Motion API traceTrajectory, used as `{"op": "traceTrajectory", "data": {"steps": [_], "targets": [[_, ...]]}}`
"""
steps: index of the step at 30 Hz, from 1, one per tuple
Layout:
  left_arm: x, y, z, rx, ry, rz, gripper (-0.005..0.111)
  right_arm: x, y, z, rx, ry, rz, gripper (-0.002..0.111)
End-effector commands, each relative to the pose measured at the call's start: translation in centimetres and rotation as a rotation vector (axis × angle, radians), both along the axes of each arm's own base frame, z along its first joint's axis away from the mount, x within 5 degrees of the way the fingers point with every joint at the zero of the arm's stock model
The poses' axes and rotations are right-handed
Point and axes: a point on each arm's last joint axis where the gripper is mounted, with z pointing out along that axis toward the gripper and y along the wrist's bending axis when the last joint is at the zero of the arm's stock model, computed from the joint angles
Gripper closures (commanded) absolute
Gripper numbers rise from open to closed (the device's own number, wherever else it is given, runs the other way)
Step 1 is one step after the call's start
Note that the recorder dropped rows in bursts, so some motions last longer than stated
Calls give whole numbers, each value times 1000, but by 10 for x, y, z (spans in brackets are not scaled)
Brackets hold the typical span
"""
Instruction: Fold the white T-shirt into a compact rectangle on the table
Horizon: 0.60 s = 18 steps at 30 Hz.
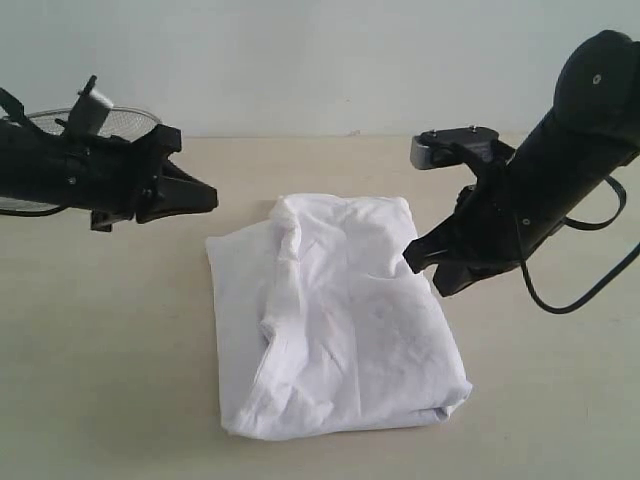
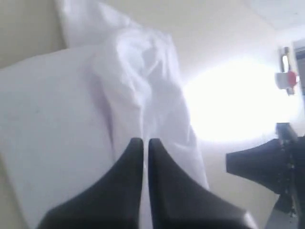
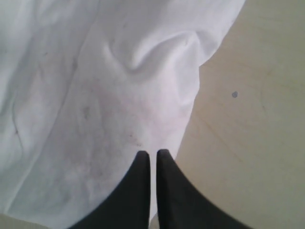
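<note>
The white T-shirt (image 1: 340, 320) lies before us in the middle of the counter (image 1: 100, 380), a rumpled rough rectangle with uneven edges and pale counter showing along every side. Our right pincer (image 1: 409, 261), closed on nothing, hangs at the shirt's right edge. Our left pincer (image 1: 213, 198), likewise closed and empty, hangs apart from the far-left corner, near a wire-mesh basket (image 1: 45, 124).

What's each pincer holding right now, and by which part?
Nothing. The left pincer and right pincer are both shut with no cloth between the jaws; the soft white cotton T-shirt lies loose on the pale beige table.
</note>
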Motion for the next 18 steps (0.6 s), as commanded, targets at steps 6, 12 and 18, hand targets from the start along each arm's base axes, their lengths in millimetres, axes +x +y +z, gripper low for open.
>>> {"op": "traceTrajectory", "data": {"steps": [6,12,18], "targets": [[4,-22,-39,-223,95,-50,102,-3,-2,6,-2,16,25,109],[-2,-56,-48,-46,-11,-132,75,-5,-2,5,-1,35,27,109],[2,-61,-51,-19,-3,-50,27,-6,-3,5,-6,41,33,109]]}}
